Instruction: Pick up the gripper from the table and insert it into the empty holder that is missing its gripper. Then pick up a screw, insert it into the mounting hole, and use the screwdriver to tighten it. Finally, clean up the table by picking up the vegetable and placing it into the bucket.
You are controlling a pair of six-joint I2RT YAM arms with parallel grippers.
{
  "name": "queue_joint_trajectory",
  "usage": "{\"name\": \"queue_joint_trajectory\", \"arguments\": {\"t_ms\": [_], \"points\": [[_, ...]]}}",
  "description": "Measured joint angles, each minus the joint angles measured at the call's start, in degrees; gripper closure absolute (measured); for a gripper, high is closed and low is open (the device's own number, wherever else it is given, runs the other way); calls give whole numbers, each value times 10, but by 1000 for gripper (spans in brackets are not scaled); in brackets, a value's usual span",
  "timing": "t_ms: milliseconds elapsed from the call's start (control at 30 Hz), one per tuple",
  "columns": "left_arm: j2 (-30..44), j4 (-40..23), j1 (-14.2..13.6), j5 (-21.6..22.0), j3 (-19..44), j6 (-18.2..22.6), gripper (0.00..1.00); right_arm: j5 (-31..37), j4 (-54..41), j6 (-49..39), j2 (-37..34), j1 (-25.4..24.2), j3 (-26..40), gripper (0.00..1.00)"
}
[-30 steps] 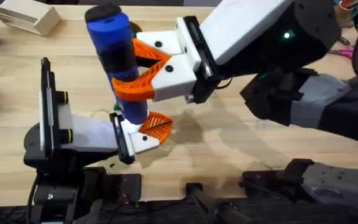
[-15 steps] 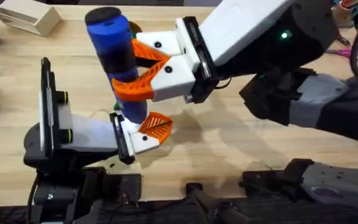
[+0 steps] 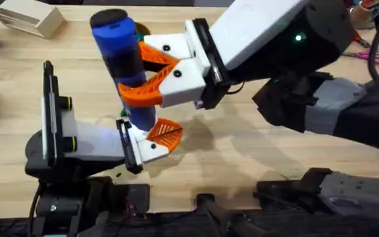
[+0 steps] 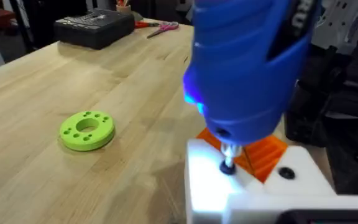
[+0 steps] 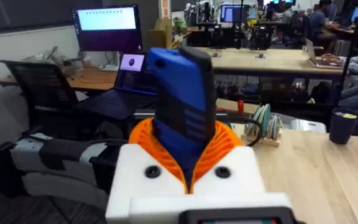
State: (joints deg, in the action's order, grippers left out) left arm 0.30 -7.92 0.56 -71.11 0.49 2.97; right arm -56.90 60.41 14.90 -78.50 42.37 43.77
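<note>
The blue pen-shaped electric screwdriver with its dark band (image 3: 125,66) stands nearly upright over the near middle of the table (image 3: 255,151), its thin metal tip pressed down on a small dark screw head (image 4: 228,167) in the white plastic bracket (image 3: 151,149) at the left arm's tip. It is held this way, I judge, so the bit stays square to the mounting hole while the screw is driven home. The orange ribbed wedge-shaped finger (image 3: 165,131) already sits in that bracket, just beside the tip.

The right pincer (image 3: 143,74) is clenched on the screwdriver's barrel, its orange ribbed pads (image 3: 151,85) wrapping the body from the right; its arm reaches across the middle of the table, wrist turned so the tool points down. The left arm lies low and level, offering its bracket up as a steady seat; the left pincer (image 3: 147,141) is clenched.

A bright green plastic ring (image 4: 87,130) lies flat on the table, well apart.
</note>
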Motion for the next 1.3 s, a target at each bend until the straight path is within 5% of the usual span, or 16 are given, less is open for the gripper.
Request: {"name": "queue_joint_trajectory", "arguments": {"t_ms": [1000, 1300], "points": [[0, 0, 0, 2, 0, -4, 994, -19, 26, 0, -16, 1, 6, 972], [0, 0, 0, 2, 0, -4, 994, -57, 14, 0, -13, -3, 93, 972]]}}
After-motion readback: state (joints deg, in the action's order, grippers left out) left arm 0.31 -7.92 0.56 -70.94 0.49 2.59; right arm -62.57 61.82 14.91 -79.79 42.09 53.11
